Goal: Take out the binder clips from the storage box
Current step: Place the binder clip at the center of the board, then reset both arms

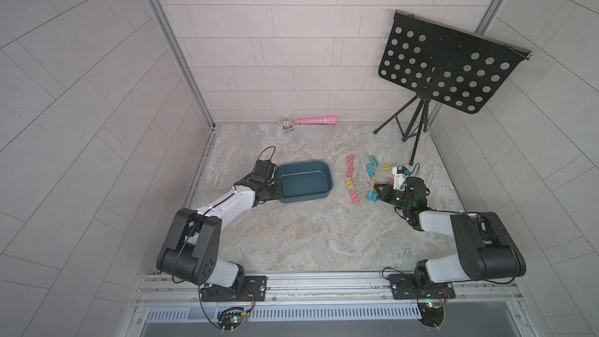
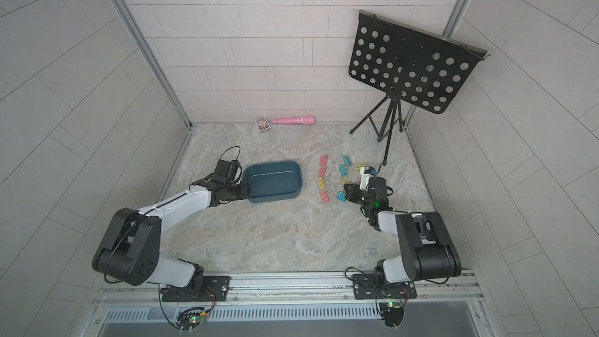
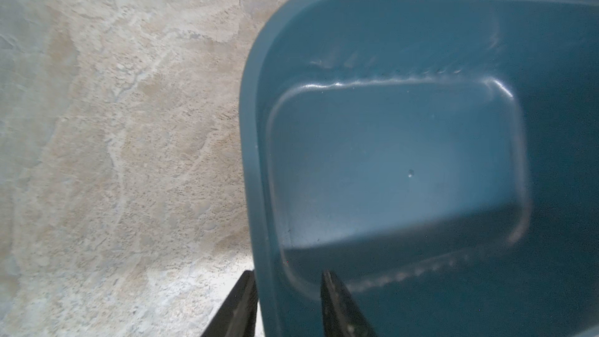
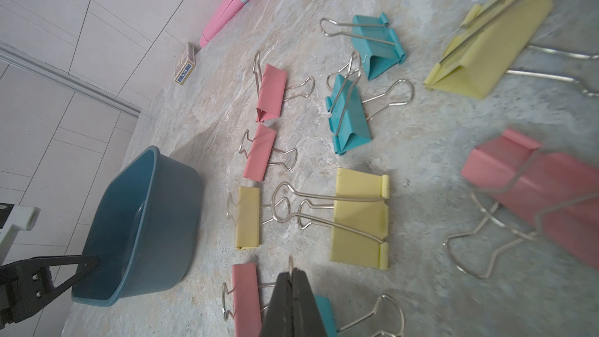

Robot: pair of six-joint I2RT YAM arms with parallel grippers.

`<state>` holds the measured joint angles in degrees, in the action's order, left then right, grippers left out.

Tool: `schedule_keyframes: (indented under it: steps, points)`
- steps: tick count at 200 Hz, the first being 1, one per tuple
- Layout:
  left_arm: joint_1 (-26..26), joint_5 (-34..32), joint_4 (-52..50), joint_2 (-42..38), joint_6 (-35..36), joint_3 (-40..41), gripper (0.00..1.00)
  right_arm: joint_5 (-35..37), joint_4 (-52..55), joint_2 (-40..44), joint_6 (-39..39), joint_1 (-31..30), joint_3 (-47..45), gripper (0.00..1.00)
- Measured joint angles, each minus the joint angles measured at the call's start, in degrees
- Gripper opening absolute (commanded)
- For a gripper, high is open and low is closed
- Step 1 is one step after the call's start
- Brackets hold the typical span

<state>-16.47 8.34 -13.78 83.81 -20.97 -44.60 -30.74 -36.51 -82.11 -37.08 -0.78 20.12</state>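
Here, at left, the left gripper [image 1: 277, 189] pinches the left end wall of the storage box [image 1: 304, 197], jaws narrow, one finger [image 3: 241, 306] outside the wall and one inside. The dark teal tub sits left of centre on the marbled tabletop [image 1: 291, 238], its bare floor showing. Just to its right, the binder clips [image 1: 349, 184] lie spread on the tabletop in pink, yellow and teal, all outside the box. At right, the right gripper [image 4: 292, 286] hovers low among them, jaws pressed together; whether they catch a wire handle cannot be told.
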Motion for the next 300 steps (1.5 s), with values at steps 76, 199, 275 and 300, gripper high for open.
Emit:
schedule_keyframes:
  steps: [76, 199, 275, 300]
  points:
    - [0.0, 0.0, 0.0, 0.0, 0.0, 0.0, 0.41, -0.3, -0.9, -0.5, -1.0, 0.2, -0.2, 0.14]
    - [0.0, -0.3, -0.1, 0.0, 0.0, 0.0, 0.41, -0.3, 2.3, 3.9, -0.6, 1.1, -0.8, 0.19]
    - [0.0, -1.2, -0.1, -0.7, -0.1, 0.1, 0.42, 3.2, 13.0, 17.2, 2.0, 1.3, -0.9, 0.32]
    - [0.0, -2.3, 0.0, -4.0, -0.3, 1.0, 0.43, 5.6, 18.4, 21.5, 4.0, 1.5, 0.1, 0.32]
